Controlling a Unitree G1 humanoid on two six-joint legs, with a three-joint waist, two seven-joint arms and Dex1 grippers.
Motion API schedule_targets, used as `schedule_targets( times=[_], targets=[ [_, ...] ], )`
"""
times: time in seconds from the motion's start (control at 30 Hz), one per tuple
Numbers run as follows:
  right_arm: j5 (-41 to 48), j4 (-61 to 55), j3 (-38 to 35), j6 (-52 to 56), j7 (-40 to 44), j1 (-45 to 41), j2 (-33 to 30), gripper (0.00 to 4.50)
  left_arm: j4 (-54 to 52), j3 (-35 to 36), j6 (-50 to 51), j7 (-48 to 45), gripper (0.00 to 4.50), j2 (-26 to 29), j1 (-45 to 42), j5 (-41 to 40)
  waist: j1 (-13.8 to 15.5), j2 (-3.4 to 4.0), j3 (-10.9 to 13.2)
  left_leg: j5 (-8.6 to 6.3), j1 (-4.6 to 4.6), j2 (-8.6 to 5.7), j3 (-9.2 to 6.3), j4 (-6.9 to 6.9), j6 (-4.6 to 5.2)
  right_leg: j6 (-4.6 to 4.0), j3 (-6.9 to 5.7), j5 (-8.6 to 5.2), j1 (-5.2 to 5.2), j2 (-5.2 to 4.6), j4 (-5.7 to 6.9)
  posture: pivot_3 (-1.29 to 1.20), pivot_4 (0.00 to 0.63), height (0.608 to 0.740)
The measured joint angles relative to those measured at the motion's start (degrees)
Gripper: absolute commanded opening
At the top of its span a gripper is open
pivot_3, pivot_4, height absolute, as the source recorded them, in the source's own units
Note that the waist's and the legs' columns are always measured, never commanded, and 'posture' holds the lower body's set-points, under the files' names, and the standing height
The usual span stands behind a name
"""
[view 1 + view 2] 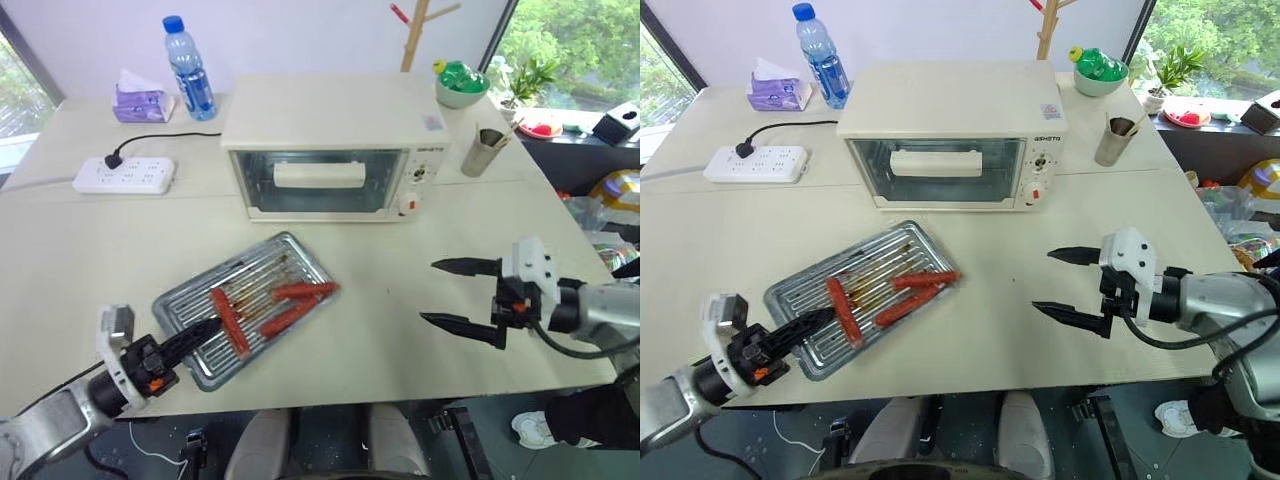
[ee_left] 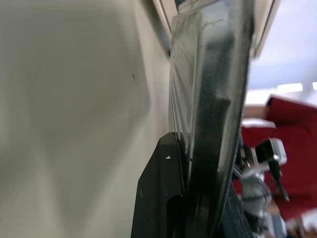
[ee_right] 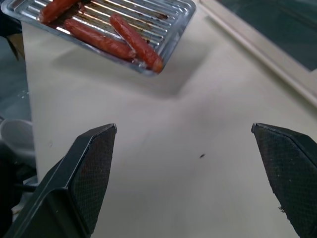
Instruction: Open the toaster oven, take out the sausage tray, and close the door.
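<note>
The cream-white toaster oven (image 1: 335, 120) stands at the back middle of the table, its glass door (image 1: 300, 195) closed upright with the white bar handle (image 1: 320, 176) across it. In front of it, to the left, lies the silver ridged sausage tray (image 1: 290, 250) with three red sausages (image 1: 230, 320). My left gripper (image 1: 205, 330) is shut on the tray's near rim; in the left wrist view its black fingers (image 2: 158, 198) clamp the metal edge (image 2: 218, 74). My right gripper (image 1: 430, 292) hovers open over bare table to the right, apart from the tray (image 3: 168, 20).
A water bottle (image 1: 190, 70) and a tissue pack (image 1: 138, 100) stand at the back left, with a plugged-in power strip (image 1: 125, 175) nearer. A bowl (image 1: 460, 90) and a metal cup (image 1: 485, 150) stand right of the oven. The table's front edge runs just below both grippers.
</note>
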Motion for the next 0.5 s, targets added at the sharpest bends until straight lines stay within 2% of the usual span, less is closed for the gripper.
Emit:
schedule_targets(
  times=[0.1, 0.2, 0.33, 0.5],
  targets=[
    [0.12, -2.27, -2.57, 0.50, -0.85, 2.59, -0.08, 4.48, 4.91, -4.92, 3.81, -1.70, 0.00, 3.26, -7.26, 0.02, -0.04, 0.03, -0.01, 0.00, 0.04, 0.00, 0.01, 0.02, 0.00, -0.01, 0.01, 0.01, 0.03, -0.01, 0.02, 0.00, 0.150, 0.739],
    [0.58, -4.32, -4.45, 1.21, -1.79, 4.68, -0.08, 4.48, 8.77, -9.39, 5.91, -2.06, 0.00, 3.94, -14.01, 0.05, -0.13, 0.05, -0.02, 0.00, 0.04, -0.01, 0.03, 0.00, 0.00, 0.00, 0.03, 0.01, 0.03, -0.04, 0.02, 0.00, 0.150, 0.739],
    [0.86, -7.48, -6.14, 2.36, -3.59, 7.57, 0.21, 4.48, 13.85, -15.48, 7.41, -2.07, 0.00, 1.97, -23.82, 1.61, -0.09, 0.04, -0.02, 0.00, 0.02, -0.04, 0.00, -0.02, 0.00, 0.06, 0.01, 0.05, -0.02, -0.02, 0.01, 0.00, 0.150, 0.739],
    [1.33, -9.74, -6.72, 2.92, -5.58, 10.30, 0.64, 4.48, 18.28, -19.65, 9.56, -2.91, 0.00, -1.91, -29.94, 7.57, -0.06, 0.04, -0.02, 0.00, 0.01, -0.05, 0.02, -0.04, 0.00, 0.07, 0.02, 0.06, -0.05, -0.02, 0.02, 0.00, 0.150, 0.739]
  ],
)
